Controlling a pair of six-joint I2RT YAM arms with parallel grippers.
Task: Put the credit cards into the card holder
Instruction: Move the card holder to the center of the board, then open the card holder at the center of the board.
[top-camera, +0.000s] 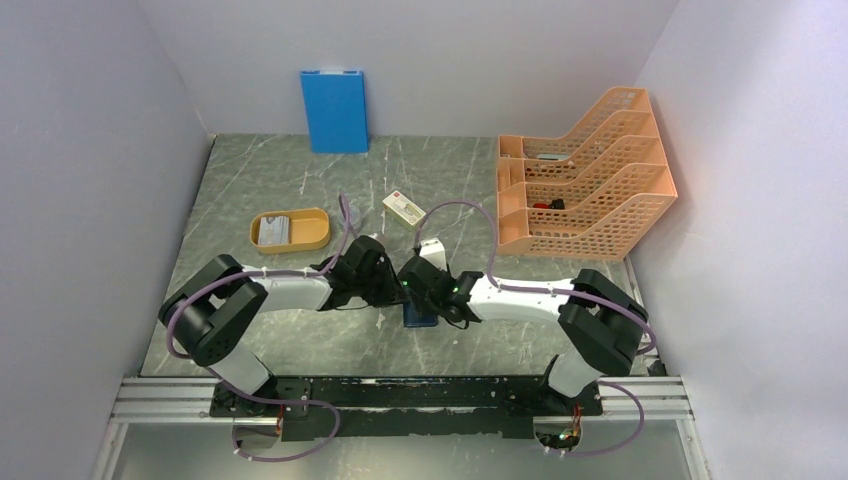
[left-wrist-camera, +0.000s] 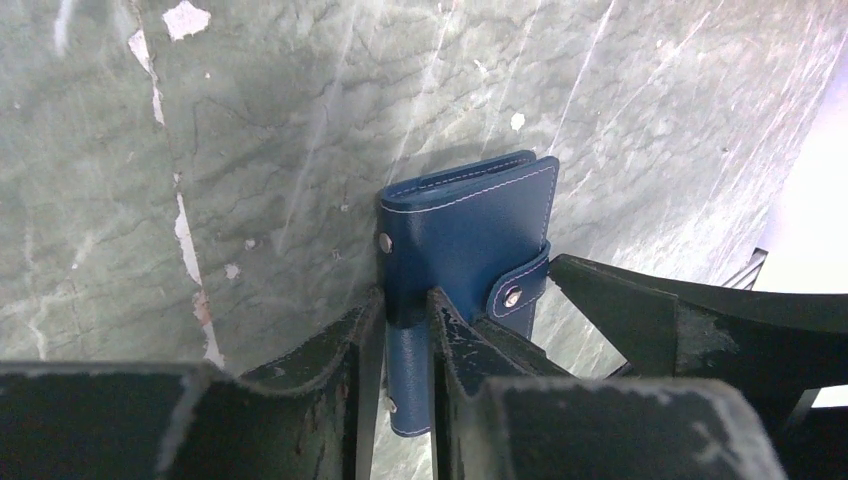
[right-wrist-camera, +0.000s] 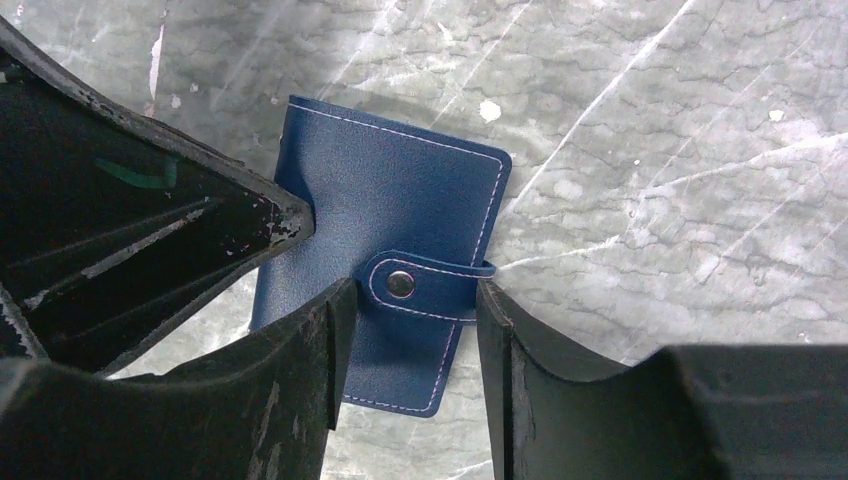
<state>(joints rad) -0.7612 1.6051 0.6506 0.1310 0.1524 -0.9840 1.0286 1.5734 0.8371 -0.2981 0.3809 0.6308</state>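
While the card holder (top-camera: 420, 318) lies snapped shut on the grey marbled desk (top-camera: 300, 330), near the front edge and about midway between the two arms, both end effectors meet right over it.

From the left wrist, the left end effector (left-wrist-camera: 405, 308) has its jaws drawn close together, with a narrow strip of the card holder (left-wrist-camera: 470, 230) pinched between them. That strip is the holder's near edge, and the blue leather fills the slot between the two fingers. The rest of the holder reaches away from the fingertips across the desk. One finger of the other arm shows dark at the right of this view.

From the right wrist, the right end effector (right-wrist-camera: 415, 300) stands about half open above the card holder (right-wrist-camera: 390, 200). Its fingers straddle the snap tab (right-wrist-camera: 420, 285). One finger (right-wrist-camera: 320, 350) sits over the holder's face just beside the stud, and the other (right-wrist-camera: 500, 340) is at the holder's edge, where the tab wraps round. The jaws are not closed on anything. The left end effector shows as a dark wedge at the holder's far side.

Well apart from all this, on the left half of the desk, an orange oval tray (top-camera: 315, 232) holds the pale grey credit cards (top-camera: 272, 231). A small cream box (top-camera: 405, 209) lies behind the arms. A blue folder (top-camera: 334, 110) leans upright against the back wall, and an orange mesh file rack (top-camera: 590, 190) stands at the far right.
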